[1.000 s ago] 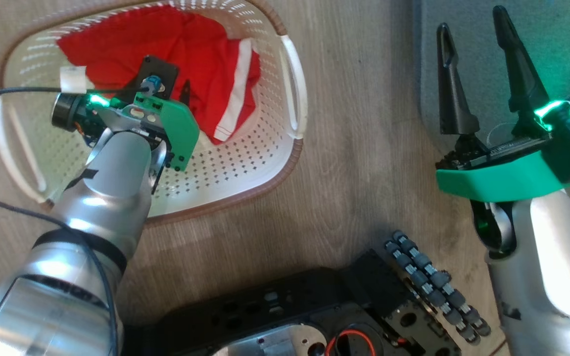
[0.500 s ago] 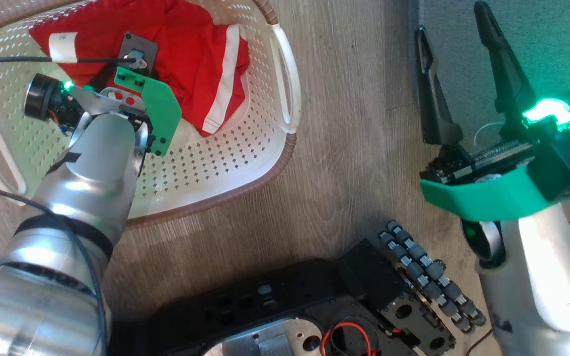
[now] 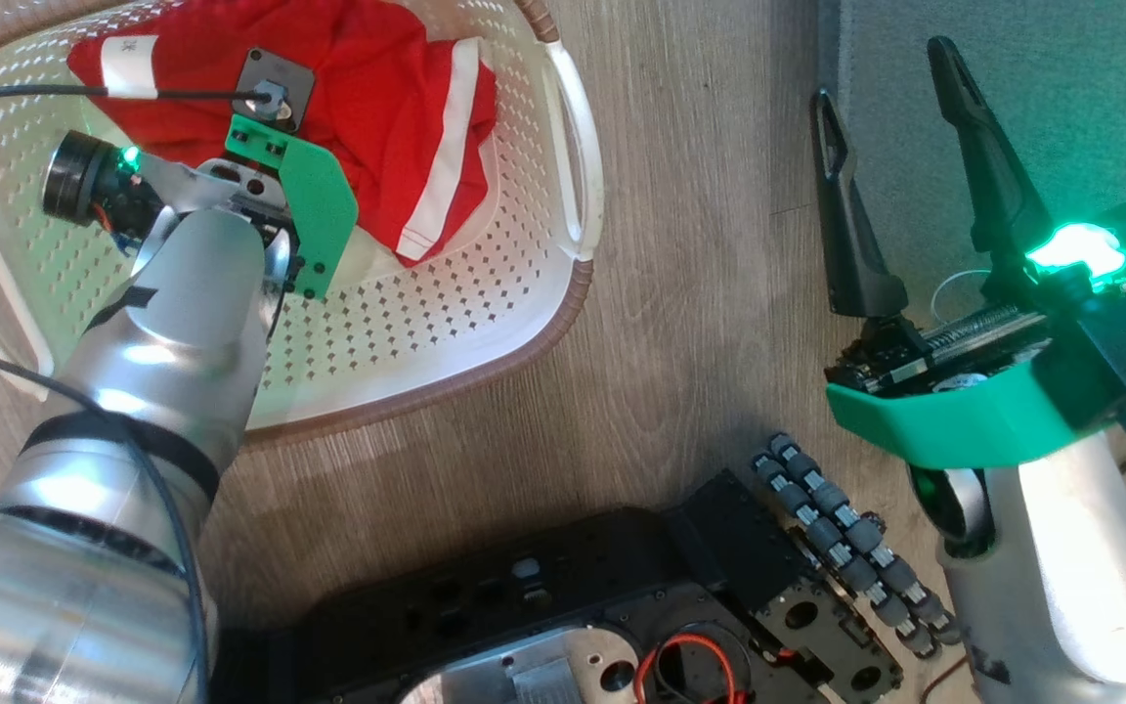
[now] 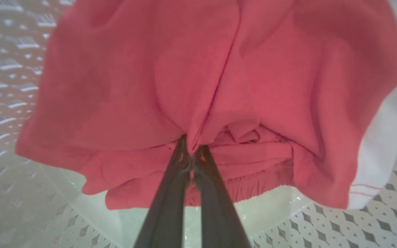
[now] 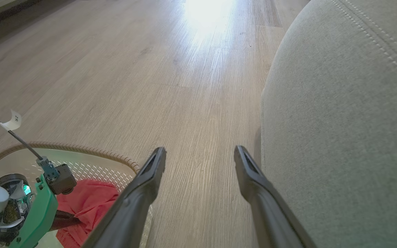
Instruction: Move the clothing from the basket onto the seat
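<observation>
Pale wood-grain floor point(image 3: 700, 244), my left gripper point(image 4: 192, 146) pinched on a red fold of the clothing point(image 4: 184, 86), fingertips buried, perforated cream basket point(image 3: 485, 323) under it, my right gripper point(image 5: 200, 153) spread, stitched grey seat point(image 5: 339, 120) right of it.

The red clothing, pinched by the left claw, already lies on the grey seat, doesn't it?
No. The left claw does pinch the red clothing, but the head view shows it in the cream basket, not on the grey seat.
</observation>
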Robot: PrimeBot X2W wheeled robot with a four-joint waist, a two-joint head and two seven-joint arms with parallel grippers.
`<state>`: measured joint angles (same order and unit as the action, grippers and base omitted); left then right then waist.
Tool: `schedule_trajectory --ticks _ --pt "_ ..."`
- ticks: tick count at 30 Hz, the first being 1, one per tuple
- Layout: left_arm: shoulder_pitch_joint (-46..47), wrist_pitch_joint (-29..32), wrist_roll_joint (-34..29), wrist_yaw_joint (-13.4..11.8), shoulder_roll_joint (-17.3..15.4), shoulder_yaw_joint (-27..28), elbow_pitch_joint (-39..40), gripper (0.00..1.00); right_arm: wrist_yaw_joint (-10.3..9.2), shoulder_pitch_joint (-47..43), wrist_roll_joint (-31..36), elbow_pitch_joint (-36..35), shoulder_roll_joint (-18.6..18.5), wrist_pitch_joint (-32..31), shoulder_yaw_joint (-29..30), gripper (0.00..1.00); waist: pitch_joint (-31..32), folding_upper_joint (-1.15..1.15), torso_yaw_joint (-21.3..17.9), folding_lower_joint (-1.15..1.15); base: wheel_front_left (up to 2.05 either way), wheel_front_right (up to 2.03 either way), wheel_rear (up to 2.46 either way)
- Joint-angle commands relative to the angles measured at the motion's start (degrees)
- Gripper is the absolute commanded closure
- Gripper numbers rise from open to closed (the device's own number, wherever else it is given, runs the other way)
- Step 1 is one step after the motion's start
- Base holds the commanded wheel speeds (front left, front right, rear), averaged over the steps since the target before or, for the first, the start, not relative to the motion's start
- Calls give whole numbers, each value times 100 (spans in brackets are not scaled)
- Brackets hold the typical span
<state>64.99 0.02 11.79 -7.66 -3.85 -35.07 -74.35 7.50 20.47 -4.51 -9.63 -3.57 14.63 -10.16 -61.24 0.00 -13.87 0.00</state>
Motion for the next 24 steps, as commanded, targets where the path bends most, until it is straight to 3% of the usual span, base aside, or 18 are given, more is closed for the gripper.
schedule_trajectory --ticks 1,14,19,24 --pt "-71 20 50 18 -92 53 40 100 -1 -283 37 -164 64 37 -128 0 7 0 4 0 0 0 0" --pt "-402 -414 281 133 23 26 40 100 -1 279 5 17 67 37 -168 0 496 0 40 0 0 0 0" --pt "-829 -670 452 186 85 -12 40 100 -1 328 -19 278 -2 37 -108 0 1168 0 287 0 0 0 0" --pt "-1402 -1038 867 397 95 -107 343 100 -1 278 -71 536 -101 37 -133 0 1920 0 453 0 0 0 0"
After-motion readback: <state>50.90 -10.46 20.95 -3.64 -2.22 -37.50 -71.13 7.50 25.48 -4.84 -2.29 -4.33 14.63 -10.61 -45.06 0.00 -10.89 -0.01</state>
